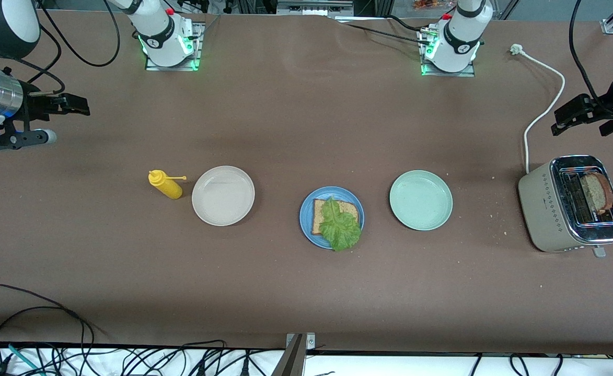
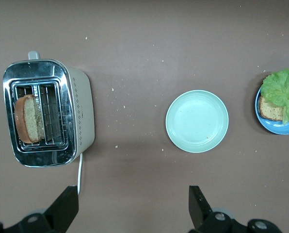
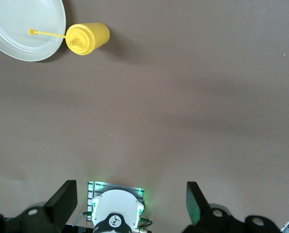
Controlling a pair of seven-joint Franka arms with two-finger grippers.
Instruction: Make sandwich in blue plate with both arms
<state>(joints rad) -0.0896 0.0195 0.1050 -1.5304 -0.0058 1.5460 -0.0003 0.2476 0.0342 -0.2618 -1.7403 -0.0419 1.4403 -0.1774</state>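
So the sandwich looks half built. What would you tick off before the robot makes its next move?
1. Base layer ready: one bread slice with the lettuce leaf on it lies in the blue plate: ok.
2. Top slice in place: not ok; no second slice on the lettuce yet.
3. Second slice available: a slice stands in a slot of the toaster at the left arm's end of the table: ok.
4. Left pincer free: open, empty, over bare table beside the toaster: ok.
5. Right pincer free: open, empty, waiting over the right arm's end of the table: ok.
6. Slice cool and loose enough to lift: cannot tell.
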